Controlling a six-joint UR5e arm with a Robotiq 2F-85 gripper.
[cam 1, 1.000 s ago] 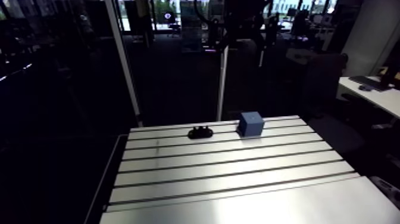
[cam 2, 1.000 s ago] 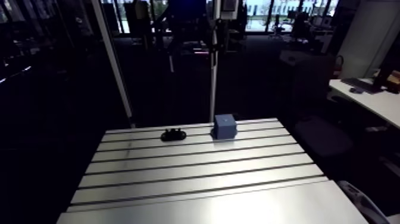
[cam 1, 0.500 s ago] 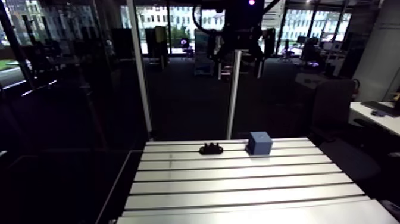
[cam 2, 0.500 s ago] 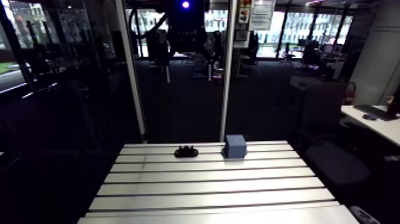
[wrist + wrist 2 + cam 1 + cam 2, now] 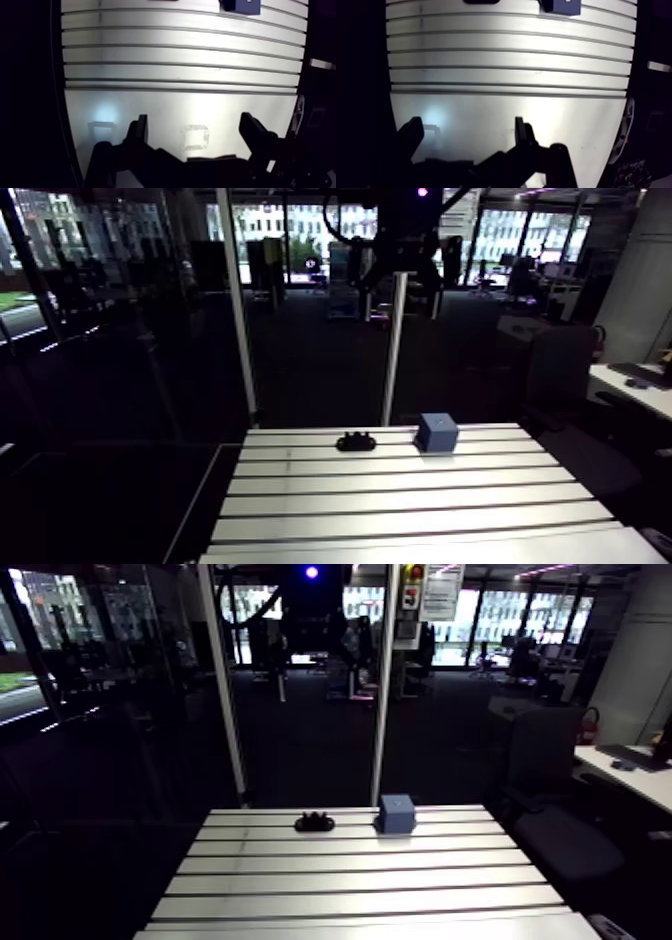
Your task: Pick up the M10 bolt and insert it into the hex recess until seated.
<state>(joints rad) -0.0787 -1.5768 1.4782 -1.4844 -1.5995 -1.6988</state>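
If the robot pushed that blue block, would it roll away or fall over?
Probably neither. The blue block looks like a cube with flat faces, sitting flat on the table, so it would likely slide, not roll. It might catch on the table's slots. Its weight cannot be judged.

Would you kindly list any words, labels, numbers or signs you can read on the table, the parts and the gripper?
None can be read. The blue block, the small dark part beside it, the slotted table and the gripper show no legible text; any marking is too small or dim to tell.
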